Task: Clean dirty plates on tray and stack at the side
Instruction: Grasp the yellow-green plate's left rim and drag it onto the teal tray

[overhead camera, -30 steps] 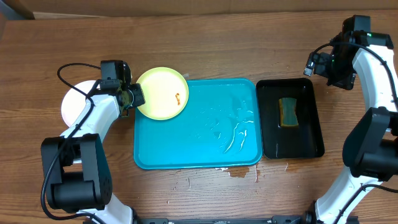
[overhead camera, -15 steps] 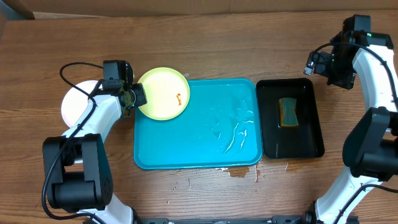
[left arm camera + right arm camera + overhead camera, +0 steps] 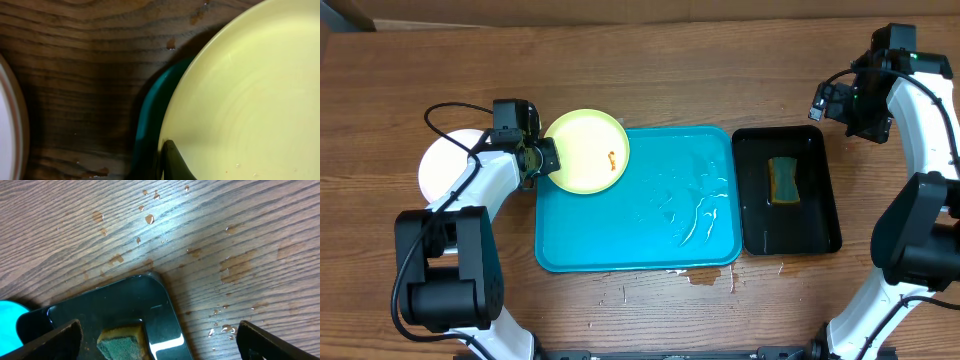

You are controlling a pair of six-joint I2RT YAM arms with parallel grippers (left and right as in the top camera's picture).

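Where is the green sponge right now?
In the overhead view, the sponge lies inside the black tray on the right side of the table, just beside the blue tray.

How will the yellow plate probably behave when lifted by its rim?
Probably stiff: the yellow plate looks flat though overhanging the tray rim. Pinched at one edge by the left gripper, it may tilt. Water on the tray suggests it may be slippery.

Left gripper [image 3: 549, 158] clamps yellow-green plate [image 3: 584, 148] rim (over tray [image 3: 610, 235] corner).
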